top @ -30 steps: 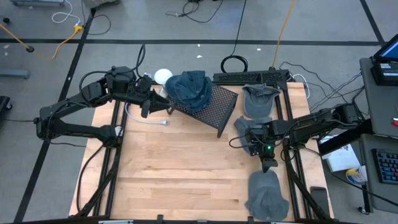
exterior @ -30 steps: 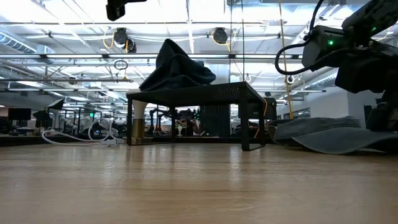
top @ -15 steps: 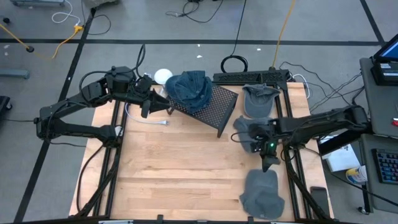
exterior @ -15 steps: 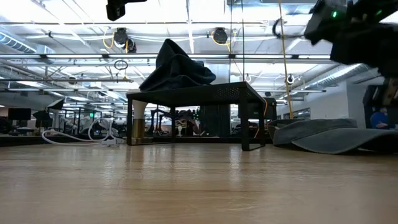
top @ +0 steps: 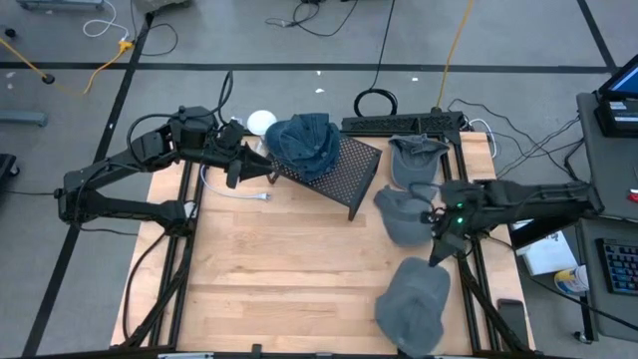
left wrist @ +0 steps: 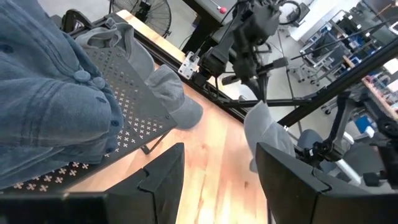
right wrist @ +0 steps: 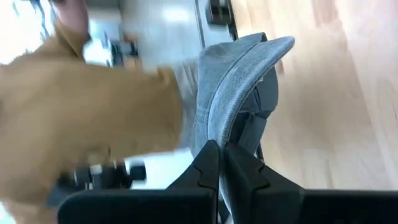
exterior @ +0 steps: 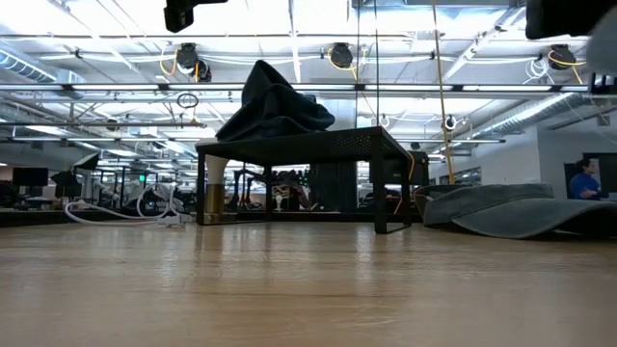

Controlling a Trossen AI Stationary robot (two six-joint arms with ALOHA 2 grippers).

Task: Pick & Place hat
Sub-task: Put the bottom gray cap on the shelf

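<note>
ARMS: two, dark, tubular links, black cabling | RIGHT WRIST: green indicator light | FINGERS (left wrist: 163, 177): black, angular, matte plastic

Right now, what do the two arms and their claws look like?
Both arms are dark, nearly black, built of slim jointed links with thicker housings at the joints. The left arm has black cables looping over its upper links. The right arm shows a small green light near its wrist. The left claw has two broad, flat, angular black fingers. The right claw has matching black fingers tapering to blunt tips.
</note>
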